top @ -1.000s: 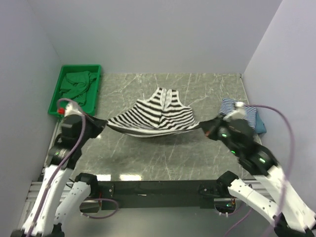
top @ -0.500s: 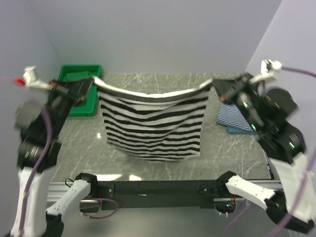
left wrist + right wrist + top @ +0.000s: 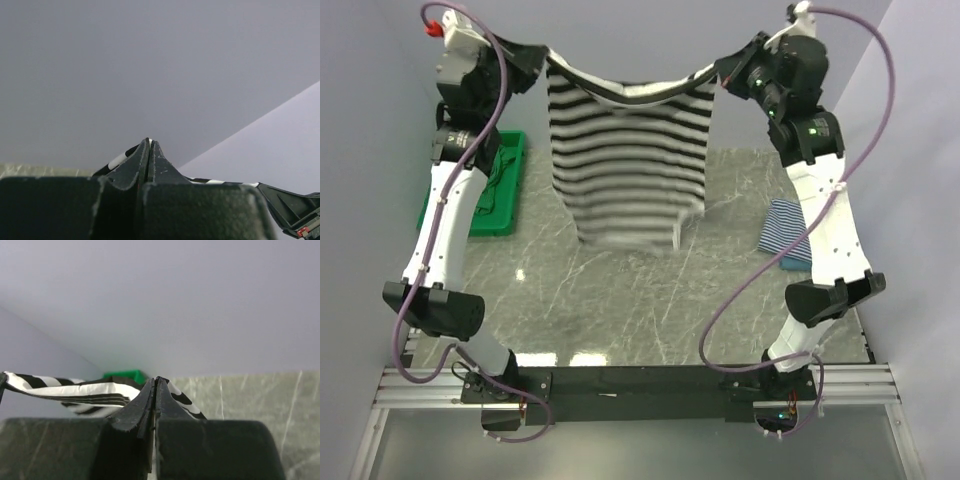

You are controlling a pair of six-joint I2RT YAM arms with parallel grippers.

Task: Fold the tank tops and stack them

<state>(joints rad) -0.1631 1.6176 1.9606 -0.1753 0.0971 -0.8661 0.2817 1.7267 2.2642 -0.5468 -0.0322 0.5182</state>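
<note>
Two sets of jaws pinch the wide-striped tank top (image 3: 630, 165), left jaws and right jaws each clamped on an upper corner; we see it hanging spread above the bench (image 3: 650, 300). A thin-striped top (image 3: 785, 228) lies at right.

We count four tank tops. One is the black-and-white top (image 3: 630, 150) with wide stripes. One is the blue-and-white top (image 3: 786, 226) with thin stripes. Of the third, the teal top (image 3: 789, 264), only an edge shows from under the thin-striped one, so two tops lie in a single pile and one hangs apart from it. The fourth, a green top, lies in the tray.

We count two robot arms, the left arm (image 3: 445, 220) and the right arm (image 3: 830, 220). Each carries one gripper, which gives two: the left gripper (image 3: 542, 52) and the right gripper (image 3: 718, 72). Each gripper has two fingers, four in all.

We count one green tray (image 3: 492, 226) and one table (image 3: 650, 300).
</note>
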